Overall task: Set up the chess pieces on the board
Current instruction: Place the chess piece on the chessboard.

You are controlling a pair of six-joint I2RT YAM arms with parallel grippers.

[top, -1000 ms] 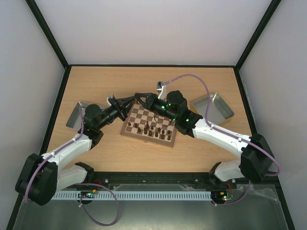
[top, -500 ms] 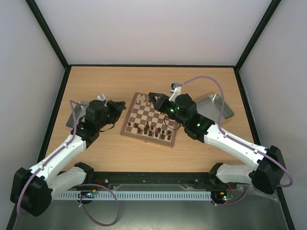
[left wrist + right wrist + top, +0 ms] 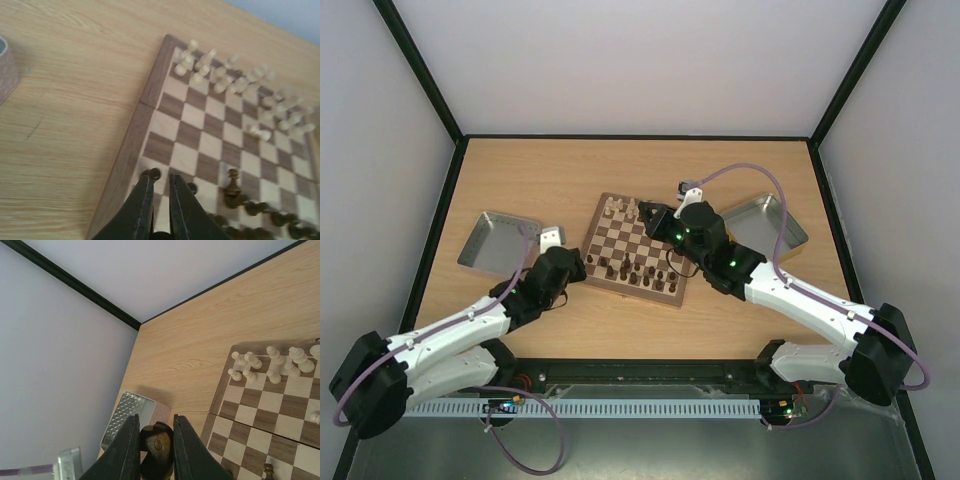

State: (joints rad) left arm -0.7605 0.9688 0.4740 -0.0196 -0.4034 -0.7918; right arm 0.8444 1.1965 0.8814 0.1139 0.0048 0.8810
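Nearest the bases, left gripper, pulled back in the last half second from beside the left tray to the near-left corner of the board. Pinched almost closed on nothing, a thin slit between the fingers, tips just above the corner squares. Close by either tip and strung along the near rows to the right, dark pieces. Farther in, right gripper, hardly shifted since then, clamped on a single dark piece and hanging over the board's far side. Beyond, along the far edge, cream pieces in a cluster, one apart from the rest toward mid-board. Off the board's far-right corner, right tray, beside the right arm.
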